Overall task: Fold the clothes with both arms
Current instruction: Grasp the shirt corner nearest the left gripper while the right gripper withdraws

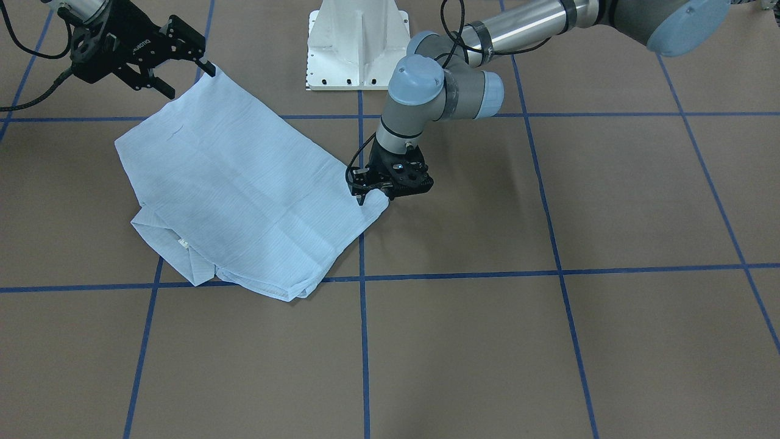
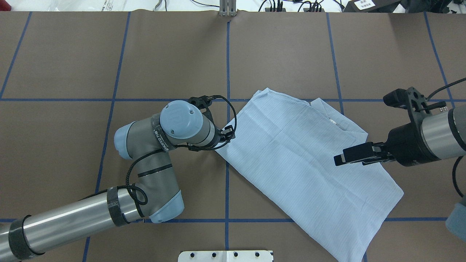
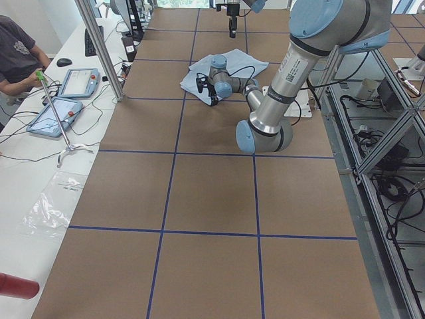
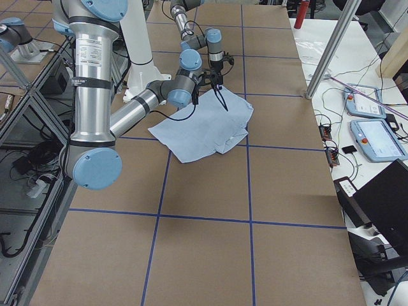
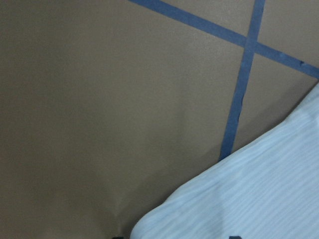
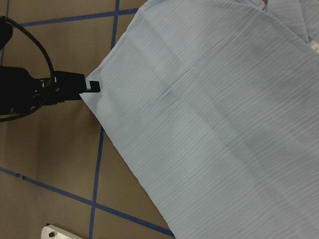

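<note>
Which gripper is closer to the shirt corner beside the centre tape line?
Left. The left gripper is right at that corner of the light-blue shirt, low at the cloth's edge. The right gripper hovers raised above the shirt's opposite side, well away from that corner.

Shirt [image 2: 298, 160] on table [image 2: 72, 54]; L tool [image 1: 365, 196] at corner (R tool [image 1: 189, 79] above).

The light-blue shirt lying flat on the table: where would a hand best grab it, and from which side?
Probably a corner, approached low from outside it. The thin light-blue striped shirt lies flat on the brown table, so only its edges offer a lip to pinch. The black left hand sits at one such corner; the black right hand hangs open above the cloth.
</note>
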`<state>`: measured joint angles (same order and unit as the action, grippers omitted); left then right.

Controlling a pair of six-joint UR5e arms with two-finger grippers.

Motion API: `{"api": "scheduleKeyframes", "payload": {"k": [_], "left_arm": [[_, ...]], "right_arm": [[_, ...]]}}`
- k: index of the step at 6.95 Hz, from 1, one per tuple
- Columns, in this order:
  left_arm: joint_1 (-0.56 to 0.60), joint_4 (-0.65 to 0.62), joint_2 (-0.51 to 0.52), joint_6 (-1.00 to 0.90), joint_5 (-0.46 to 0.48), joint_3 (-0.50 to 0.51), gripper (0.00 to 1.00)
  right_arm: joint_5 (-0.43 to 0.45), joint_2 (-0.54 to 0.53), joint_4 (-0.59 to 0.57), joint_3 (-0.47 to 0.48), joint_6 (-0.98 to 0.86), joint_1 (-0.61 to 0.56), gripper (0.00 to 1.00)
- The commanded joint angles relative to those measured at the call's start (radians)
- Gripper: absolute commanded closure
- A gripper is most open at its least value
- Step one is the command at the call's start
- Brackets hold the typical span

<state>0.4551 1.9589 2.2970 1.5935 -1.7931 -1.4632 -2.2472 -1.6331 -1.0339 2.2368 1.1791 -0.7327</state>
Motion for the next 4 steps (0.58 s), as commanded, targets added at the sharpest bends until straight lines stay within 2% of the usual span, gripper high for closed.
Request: {"api": "scheduleKeyframes", "payload": {"k": [1, 2, 4], "left_arm": [[-0.007, -0.001, -0.001, -0.003, -0.005, -0.002, 0.73], [-0.006, -0.005, -0.002, -0.003, -0.006, -0.017, 1.0], [-0.001, -0.014, -0.014, -0.003, -0.003, -0.035, 1.0]], "right_arm": [[0.0, -0.001, 0.0, -0.002, 0.001, -0.002, 0.0], [-0.002, -0.005, 0.0, -0.002, 0.001, -0.002, 0.0], [0.001, 0.001, 0.0, -0.009, 0.001, -0.007, 0.0]]}}
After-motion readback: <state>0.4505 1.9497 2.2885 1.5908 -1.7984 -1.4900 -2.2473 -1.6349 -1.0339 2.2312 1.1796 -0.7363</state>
